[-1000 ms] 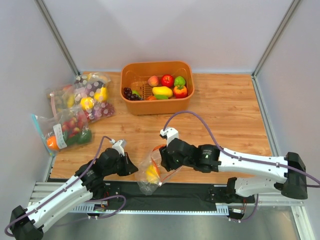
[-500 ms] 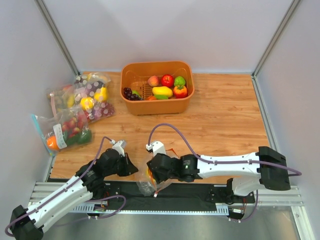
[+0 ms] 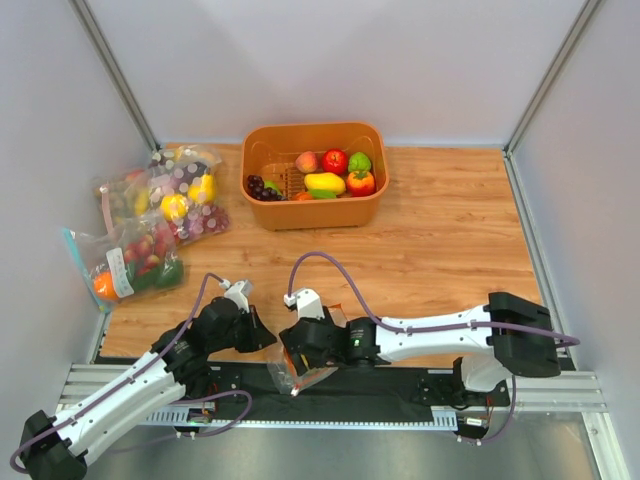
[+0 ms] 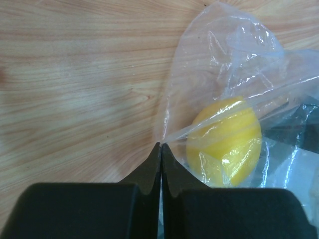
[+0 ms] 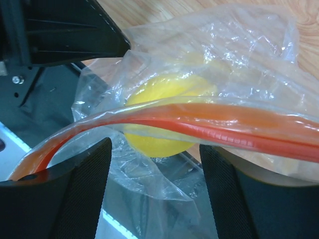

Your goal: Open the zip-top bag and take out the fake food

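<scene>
Left side: the left arm is lying low, reaching from the near-left corner out to the right. The left gripper is closed to a slit and pinching a fold of clear film at the left edge of the zip-top bag. The fingers are meeting tip to tip with only plastic between them.

Centre: the bag is sitting at the near edge of the table, partly overhanging the black mat in front of the arm bases. It is lying to the right of the left gripper's tips. One yellow fruit is showing inside, just beside the pinch point. I cannot tell whether other pieces are in there.

Right side: the right arm is stretching leftward along the near edge, wrist bent down over the bag. The right gripper is standing open, fingers well apart, gripping nothing. The orange-red zip strip is running crosswise just beyond the tips, arching from one finger across to the other. I cannot tell whether it is touching the left finger.

Judgement: the strip's long axis is lying along the closing direction of the right jaws, not across it. The right gripper is the nearer one to the mouth. It is likely needing a wrist roll or a shift before it can catch one lip while the left anchors the film.
</scene>
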`<move>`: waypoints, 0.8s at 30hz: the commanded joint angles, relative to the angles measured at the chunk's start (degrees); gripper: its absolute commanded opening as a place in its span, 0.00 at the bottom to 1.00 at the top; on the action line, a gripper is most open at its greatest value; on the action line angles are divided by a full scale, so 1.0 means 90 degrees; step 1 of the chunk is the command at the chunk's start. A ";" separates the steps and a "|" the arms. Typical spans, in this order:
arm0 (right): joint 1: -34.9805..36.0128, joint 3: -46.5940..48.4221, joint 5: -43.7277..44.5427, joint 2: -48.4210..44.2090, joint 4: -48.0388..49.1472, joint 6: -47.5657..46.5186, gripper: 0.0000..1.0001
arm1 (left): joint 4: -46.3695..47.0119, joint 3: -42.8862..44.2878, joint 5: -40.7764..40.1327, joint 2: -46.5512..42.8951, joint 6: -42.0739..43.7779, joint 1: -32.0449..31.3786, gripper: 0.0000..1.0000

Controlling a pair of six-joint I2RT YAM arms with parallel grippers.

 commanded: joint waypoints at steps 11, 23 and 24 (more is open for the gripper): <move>0.0085 0.0004 0.0573 0.0789 0.0906 0.0536 0.80 | 0.0313 -0.0025 0.0255 0.0013 -0.0081 0.0030 0.00; 0.0065 0.0091 0.1081 0.1170 0.1677 -0.0029 0.83 | 0.0431 -0.0074 0.0411 -0.0007 -0.0110 0.0030 0.00; 0.0065 0.0111 0.1111 0.1190 0.1735 -0.0069 0.84 | 0.0392 -0.0065 0.0411 -0.0007 -0.0120 0.0030 0.00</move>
